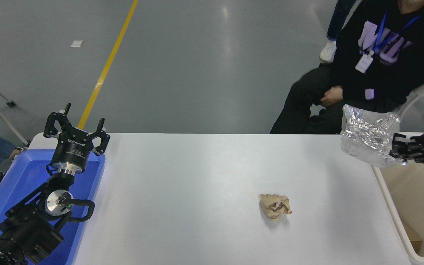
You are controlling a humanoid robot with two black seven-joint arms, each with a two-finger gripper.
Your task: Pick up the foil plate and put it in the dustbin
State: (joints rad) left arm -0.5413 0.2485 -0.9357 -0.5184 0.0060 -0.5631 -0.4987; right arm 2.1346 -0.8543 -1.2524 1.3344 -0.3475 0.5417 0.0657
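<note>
Jaws of the right gripper [396, 147] pinch the foil plate [368, 138] (brown paper wad [275, 206] lies well apart).

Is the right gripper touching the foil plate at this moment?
Touching. In the head view the right gripper is closed on the foil plate's right edge and holds it in the air by the dustbin's far corner.

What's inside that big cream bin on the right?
The dustbin shows a bare beige interior, with what looks like a brown scrap near its lower edge. The far end is hidden behind the foil plate held by the right end effector.
</note>
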